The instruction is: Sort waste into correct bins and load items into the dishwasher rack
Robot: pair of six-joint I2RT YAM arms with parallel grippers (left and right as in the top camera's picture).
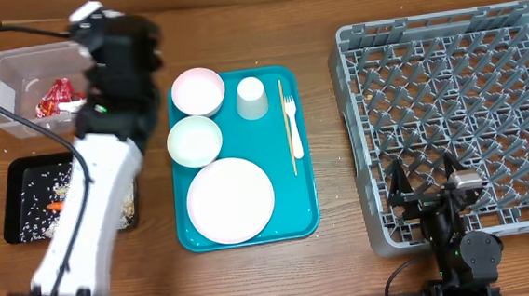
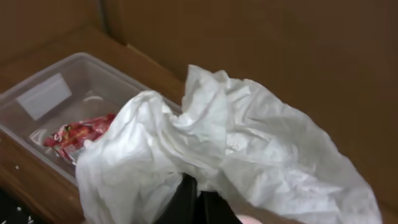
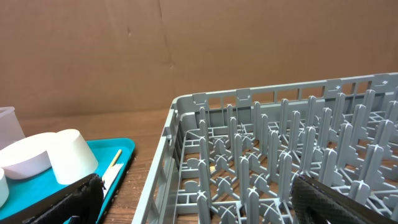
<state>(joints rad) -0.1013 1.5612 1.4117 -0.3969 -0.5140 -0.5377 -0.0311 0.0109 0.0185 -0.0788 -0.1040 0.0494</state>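
The left hand [image 2: 198,198] is clenched on a crumpled white paper napkin [image 2: 236,143]. The napkin billows in soft, creased folds above the hand's dark fingers, over the clear plastic tub [image 2: 62,74] at the table's far left corner. Inside that round-cornered tub lies a crinkled red wrapper [image 2: 78,132]. The right hand [image 3: 199,202] is released, jaws wide, at the near edge of the grey lattice dishwasher rack [image 3: 249,143]. The black tray [image 1: 16,198] by the table's left edge holds rice scraps [image 1: 36,192] and an orange carrot piece [image 1: 56,206].
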